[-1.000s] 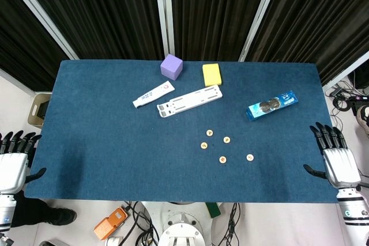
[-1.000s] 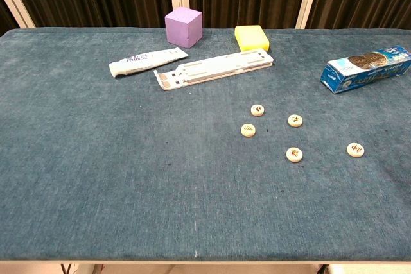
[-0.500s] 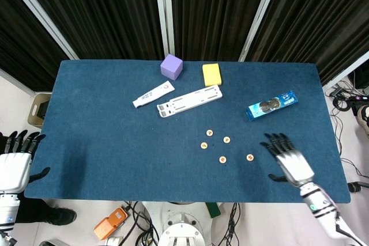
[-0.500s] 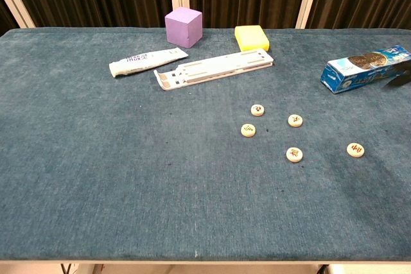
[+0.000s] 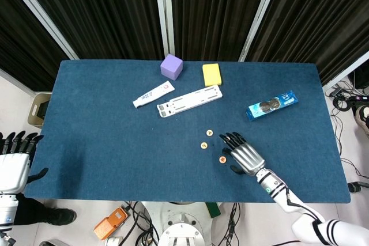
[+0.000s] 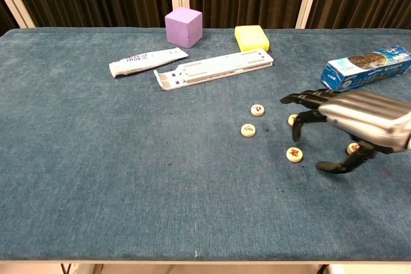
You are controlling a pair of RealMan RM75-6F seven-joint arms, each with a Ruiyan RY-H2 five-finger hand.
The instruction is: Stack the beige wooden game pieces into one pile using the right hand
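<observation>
Overhead, right hand [image 5: 245, 155] fingers [image 6: 299, 123] spread above blue table [image 5: 104, 142]; black curtains [image 5: 115, 10] behind.

Five beige wooden game pieces [image 6: 257, 110], small flat discs with dark markings, lie face-up and apart on the blue cloth. Three sit clear just beyond the right hand [image 6: 357, 122] toward its fingertips; two are partly hidden beneath it. None are stacked.

On the counter [image 5: 104, 142], the game pieces [image 6: 257, 110] lie before the long tray [image 6: 215, 68], with the right robot hand [image 6: 350, 123] seemingly over two.
</observation>
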